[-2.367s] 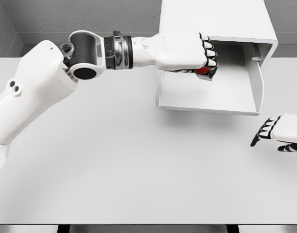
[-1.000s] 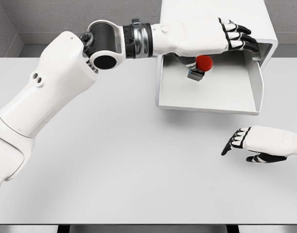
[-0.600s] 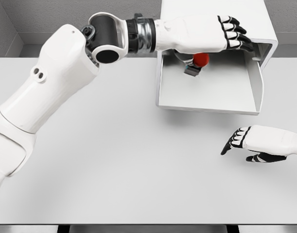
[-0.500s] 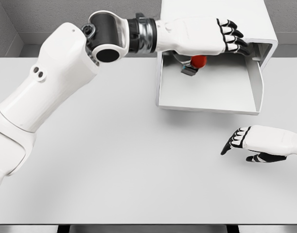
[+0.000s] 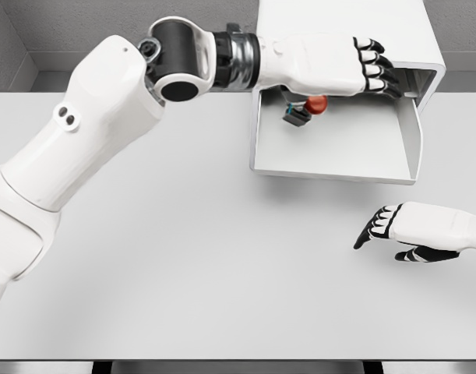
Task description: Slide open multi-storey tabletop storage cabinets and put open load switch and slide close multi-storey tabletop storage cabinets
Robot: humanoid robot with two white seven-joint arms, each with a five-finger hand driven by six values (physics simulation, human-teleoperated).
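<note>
Head view. The left robot hand (image 5: 335, 66) extends over the rear of the pulled-out drawer (image 5: 335, 152) of the storage cabinet (image 5: 343, 31). Its fingers (image 5: 375, 66) are straight and apart, holding nothing. Compared with the frame 0.5 s earlier, the hand has shifted slightly rightward and its fingertips now reach nearer the cabinet opening; the elbow joint sits slightly further right as well.

The load switch (image 5: 304, 110), with a red knob on a dark base, lies inside the drawer near its rear left corner, partly under the left palm. Its upper part is hidden by the hand. Against the frame 1.0 s earlier it sits further left and further back, and it is tilted onto its side. Whether it touches the hand cannot be told.

The right robot hand (image 5: 421, 230) hovers low over the white bench (image 5: 183, 257), near the drawer front, in front of its right end. Its fingers are loosely extended and hold nothing. Its position matches the 3 previous frames.

The drawer is fully open; its position is unchanged. The left forearm crosses above the drawer's left wall.
</note>
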